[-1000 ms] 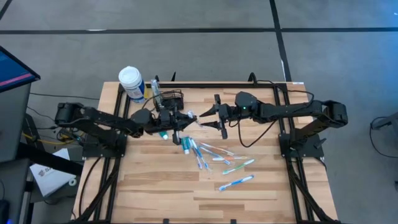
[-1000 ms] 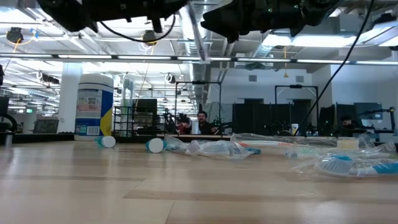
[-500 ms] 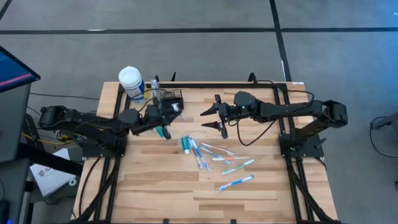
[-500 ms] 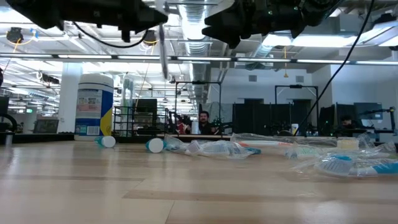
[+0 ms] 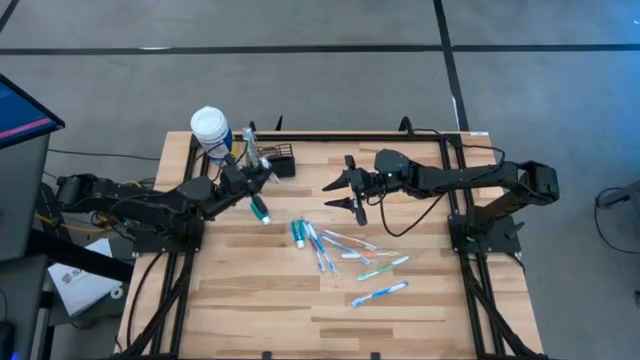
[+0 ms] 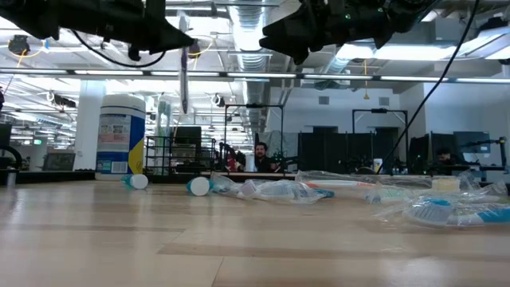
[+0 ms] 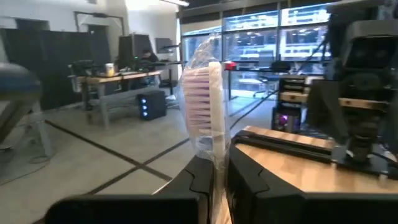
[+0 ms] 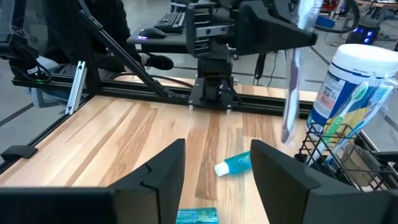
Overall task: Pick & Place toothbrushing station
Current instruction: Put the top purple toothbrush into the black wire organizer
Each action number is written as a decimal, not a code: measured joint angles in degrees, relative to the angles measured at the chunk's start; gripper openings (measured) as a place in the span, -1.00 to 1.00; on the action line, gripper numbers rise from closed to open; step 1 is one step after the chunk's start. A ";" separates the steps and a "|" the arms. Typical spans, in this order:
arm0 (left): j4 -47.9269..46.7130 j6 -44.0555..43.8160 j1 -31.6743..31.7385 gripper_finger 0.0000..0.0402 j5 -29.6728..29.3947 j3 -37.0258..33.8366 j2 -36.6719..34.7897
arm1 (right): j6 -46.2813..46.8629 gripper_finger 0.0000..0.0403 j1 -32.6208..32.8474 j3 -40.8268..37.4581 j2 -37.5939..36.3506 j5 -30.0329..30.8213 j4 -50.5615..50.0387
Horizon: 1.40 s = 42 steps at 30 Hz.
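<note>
Several plastic-wrapped toothbrushes (image 5: 350, 256) and a small teal tube (image 5: 259, 210) are seen loose on the pale wooden worktop (image 5: 250, 300), so much is judged left to do. A wrapped pink-bristled toothbrush (image 7: 209, 106) is pinched upright in the left claw (image 7: 214, 180), near the black wire-mesh caddy (image 5: 277, 158) at the far edge, where some brushes are already stood. The right claw (image 8: 214, 165) is held partly open and empty above the worktop's middle.

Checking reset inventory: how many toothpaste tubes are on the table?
2. One tube lies near the caddy. The other lies mid-table beside the loose toothbrushes. More could be hidden inside the caddy.
</note>
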 joint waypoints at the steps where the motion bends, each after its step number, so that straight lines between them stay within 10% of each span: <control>1: -0.71 0.00 0.00 -0.94 -1.07 0.00 -0.36 | -0.04 -0.16 0.02 -0.01 0.00 -0.01 -0.06; 19: -6.93 2.83 0.00 -0.94 -22.49 0.00 -4.07 | -0.08 -0.19 0.06 -0.02 0.02 -0.01 -0.75; 42: -11.29 -2.65 16.38 -0.94 -15.17 0.02 -4.00 | -0.12 -0.24 0.06 -0.04 0.02 -0.01 -2.86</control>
